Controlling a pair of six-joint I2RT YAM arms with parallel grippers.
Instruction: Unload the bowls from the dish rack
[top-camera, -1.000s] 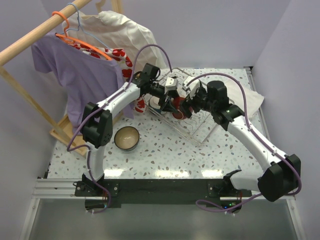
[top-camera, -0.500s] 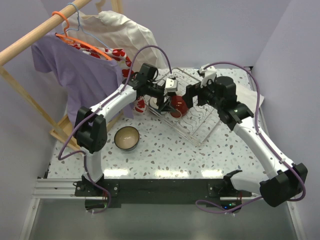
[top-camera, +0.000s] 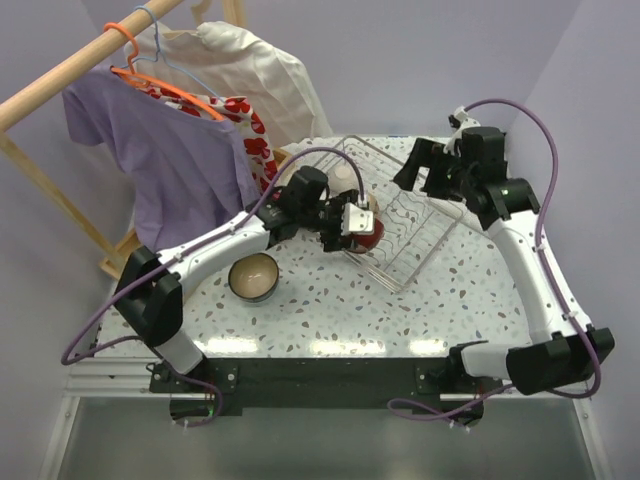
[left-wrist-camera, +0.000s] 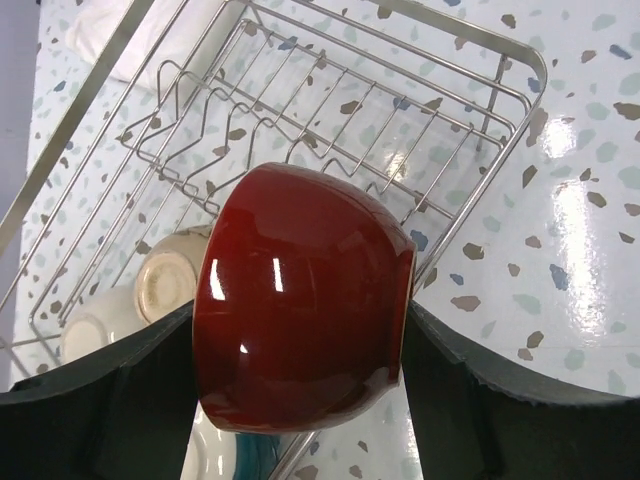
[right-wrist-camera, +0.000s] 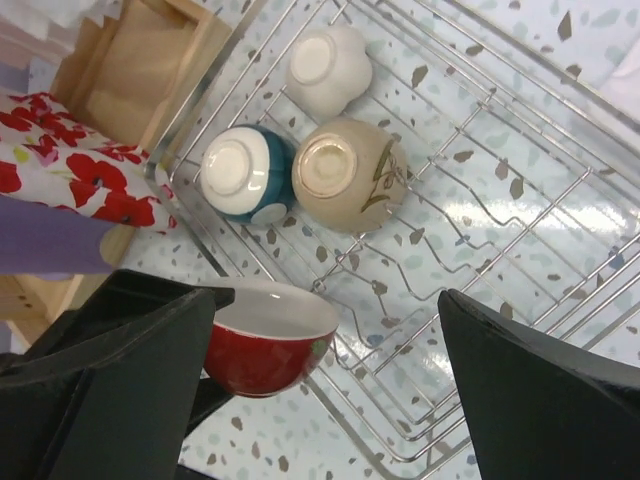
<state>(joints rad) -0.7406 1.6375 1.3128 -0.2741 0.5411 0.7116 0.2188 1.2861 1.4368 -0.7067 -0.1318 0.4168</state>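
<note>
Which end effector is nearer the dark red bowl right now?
Left. The left end effector grips the dark red bowl over the near edge of the dish rack; the right end effector hangs open above its far side, apart from the bowl.

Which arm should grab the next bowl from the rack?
Right. The right gripper hangs open and empty over the dish rack, with the teal-banded bowl, beige bowl and white bowl in view below. The left gripper is shut on the dark red bowl.

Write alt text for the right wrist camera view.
A white bowl, a teal bowl and a beige bowl lie upside down in the dish rack. A dark red bowl is upright at lower left, framed by the open, empty right gripper.
</note>
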